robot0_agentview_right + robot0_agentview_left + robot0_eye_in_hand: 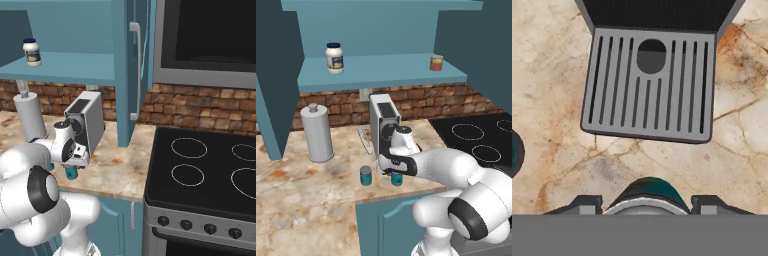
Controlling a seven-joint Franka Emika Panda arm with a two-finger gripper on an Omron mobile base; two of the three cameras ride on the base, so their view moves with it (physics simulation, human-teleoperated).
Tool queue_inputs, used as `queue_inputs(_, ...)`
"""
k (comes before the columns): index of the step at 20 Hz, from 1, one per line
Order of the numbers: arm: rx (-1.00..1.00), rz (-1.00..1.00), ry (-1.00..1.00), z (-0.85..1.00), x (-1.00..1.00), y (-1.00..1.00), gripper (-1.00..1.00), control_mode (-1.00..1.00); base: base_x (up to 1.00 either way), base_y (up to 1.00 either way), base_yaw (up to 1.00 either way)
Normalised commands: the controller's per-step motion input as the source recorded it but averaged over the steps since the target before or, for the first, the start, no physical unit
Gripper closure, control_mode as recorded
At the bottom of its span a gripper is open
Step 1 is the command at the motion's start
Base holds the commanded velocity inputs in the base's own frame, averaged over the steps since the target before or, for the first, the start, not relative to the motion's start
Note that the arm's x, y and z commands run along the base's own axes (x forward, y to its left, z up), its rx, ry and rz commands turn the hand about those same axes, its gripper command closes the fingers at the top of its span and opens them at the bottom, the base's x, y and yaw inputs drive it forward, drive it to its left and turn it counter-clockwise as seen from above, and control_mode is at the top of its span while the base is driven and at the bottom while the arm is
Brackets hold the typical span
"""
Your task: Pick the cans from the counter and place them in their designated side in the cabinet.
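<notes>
Two teal-blue cans stand near the front edge of the marbled counter [301, 200]. The right can [397, 179] sits between the fingers of my gripper [396, 175], which points straight down over it. In the hand view this can [647, 192] fills the gap between the two fingertips [587, 203], and both press against its sides. From the right base view the same can [73, 173] peeks out below the hand. The other can [365, 176] stands free a little to the left, and shows as a sliver [514, 152] in the hand view. The cabinet shelf [386, 72] lies above.
A grey coffee machine [384, 120] stands just behind the held can, its drip tray [649, 85] ahead of the fingers. A steel canister [317, 132] stands at the left. On the shelf are a white jar [334, 58] and a red-orange can [436, 62]. The black stovetop [481, 135] lies to the right.
</notes>
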Motion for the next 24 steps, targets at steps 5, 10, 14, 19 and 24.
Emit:
queue_inputs(5, 0.00, 0.00, 0.00, -0.10, 0.00, 0.00, 1.00, -1.00, 0.00, 0.00, 0.00)
queue_inputs(10, 0.00, 0.00, -0.03, 0.03, -0.03, 0.00, 1.00, -1.00, 0.00, 0.00, 0.00)
queue_inputs(14, 0.00, 0.00, -0.07, 0.52, -0.09, -0.01, 1.00, -1.00, 0.00, 0.00, 0.00)
queue_inputs(19, 0.00, 0.00, -0.02, 0.70, -0.13, -0.15, 1.00, -1.00, 0.00, 0.00, 0.00)
queue_inputs(24, 0.00, 0.00, 0.00, 0.70, -0.16, -0.26, 1.00, -1.00, 0.00, 0.00, 0.00)
